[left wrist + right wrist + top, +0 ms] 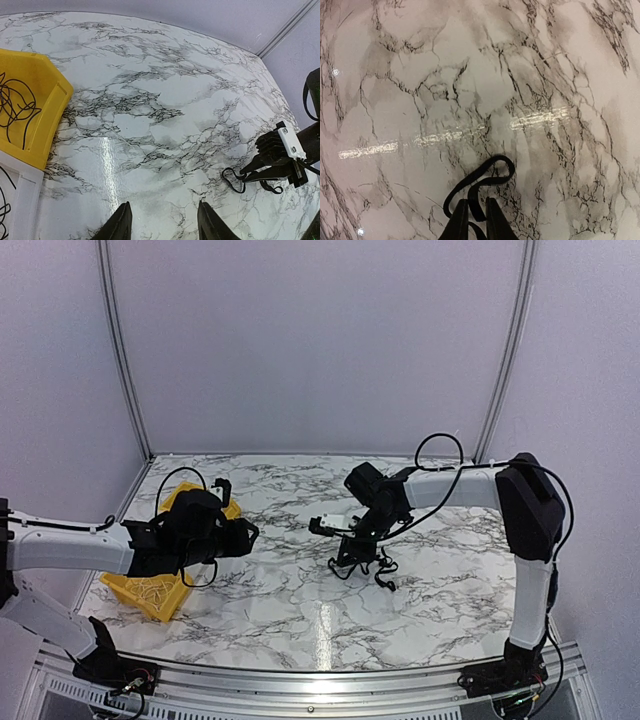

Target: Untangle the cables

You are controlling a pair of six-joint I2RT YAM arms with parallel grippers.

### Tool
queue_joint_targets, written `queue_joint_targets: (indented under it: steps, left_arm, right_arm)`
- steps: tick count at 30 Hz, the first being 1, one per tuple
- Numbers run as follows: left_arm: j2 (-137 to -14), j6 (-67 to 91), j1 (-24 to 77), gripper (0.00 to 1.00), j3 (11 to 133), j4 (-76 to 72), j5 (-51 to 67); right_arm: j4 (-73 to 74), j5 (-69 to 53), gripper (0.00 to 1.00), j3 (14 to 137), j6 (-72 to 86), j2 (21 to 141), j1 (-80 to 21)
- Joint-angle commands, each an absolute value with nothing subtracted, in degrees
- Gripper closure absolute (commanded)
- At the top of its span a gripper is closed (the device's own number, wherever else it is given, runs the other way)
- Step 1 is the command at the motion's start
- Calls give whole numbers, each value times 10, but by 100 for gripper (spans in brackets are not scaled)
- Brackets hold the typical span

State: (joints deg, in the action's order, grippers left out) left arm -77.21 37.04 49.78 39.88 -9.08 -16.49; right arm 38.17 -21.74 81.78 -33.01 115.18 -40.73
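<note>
On the marble table, the cables (pixel 362 562) lie as a small black clump right of centre. My right gripper (pixel 350 546) reaches down onto the clump's left side. In the right wrist view its gripper (pixel 474 216) is shut on a strand, and the cable's loop (pixel 492 176) curls out ahead of the tips. The left wrist view shows that loop (pixel 231 179) hanging off the right gripper (pixel 251 172). My left gripper (pixel 250 533) hovers beside the yellow bin, well left of the clump, and this gripper (pixel 162 221) is open with only bare marble between its fingers.
A yellow bin (pixel 150 592) sits at the table's left edge under my left arm. The bin (pixel 42 117) holds more thin black wires (pixel 14 106). A white frame (pixel 22 197) lies beside it. Thick arm cables loop above the right arm (pixel 440 450).
</note>
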Motion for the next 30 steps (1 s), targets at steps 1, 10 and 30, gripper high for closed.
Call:
queue_joint_targets:
  steps: [1,10,30]
  left_arm:
    - [-775,374,499,53,394,-105,-161]
    - [-796,357,505,53,392,-136,-139]
    - [-909,318,575,53,431,-278,-167]
  right_arm:
    - [396,-245,91,840,-333,1155,-416]
    - [477,-259,100,918,-345,1092,-416]
    - [557,-274,100,1113,-353,953,-416]
